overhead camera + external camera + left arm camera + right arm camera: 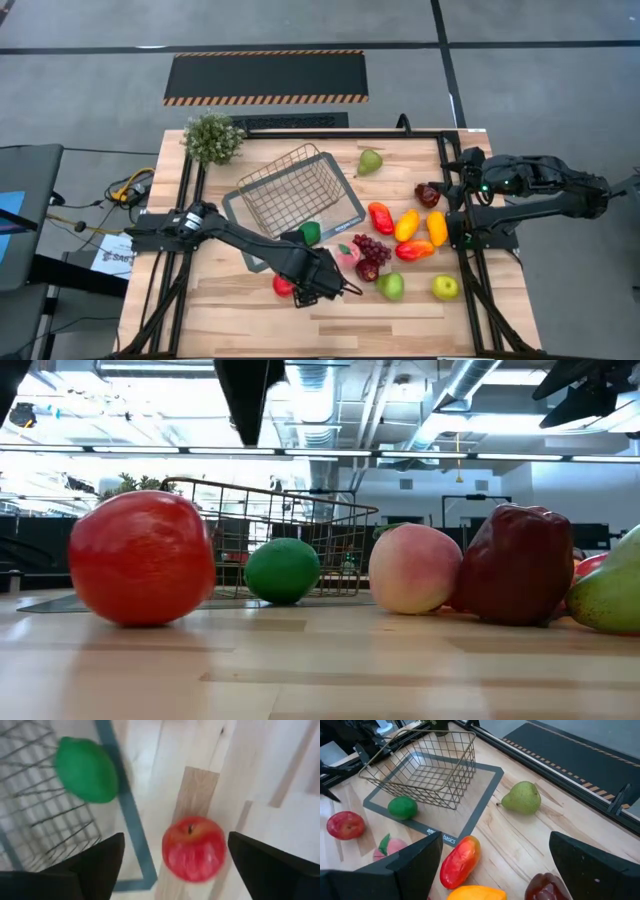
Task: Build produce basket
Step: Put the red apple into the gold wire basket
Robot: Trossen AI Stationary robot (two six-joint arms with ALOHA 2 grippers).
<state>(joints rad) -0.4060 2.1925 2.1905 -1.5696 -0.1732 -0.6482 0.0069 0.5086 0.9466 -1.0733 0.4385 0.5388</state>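
While my left pincer (322, 290) hangs with its jaws spread and empty above the red apple (194, 848), the wire basket (292, 189) sits vacant on its grey tray (240, 203) toward the counter's (210, 310) far side. A green lime (310, 233) rests on the tray's near edge, just outside the mesh. Right of the apple lie a peach (347, 256), dark grapes (372, 247), a dark red fruit (368, 270), a green pear-shaped fruit and a green apple (391, 286), with orange and red pieces (407, 225) beyond and a pear (370, 161) near the far rail. My right pincer (495, 870), likewise wide and carrying nothing, waits over the counter's right edge. Risk ahead, as I judge it: the apple is round and smooth, so an off-centre squeeze could send it rolling toward the peach or off the near edge; a low carry might clip the basket's rim.
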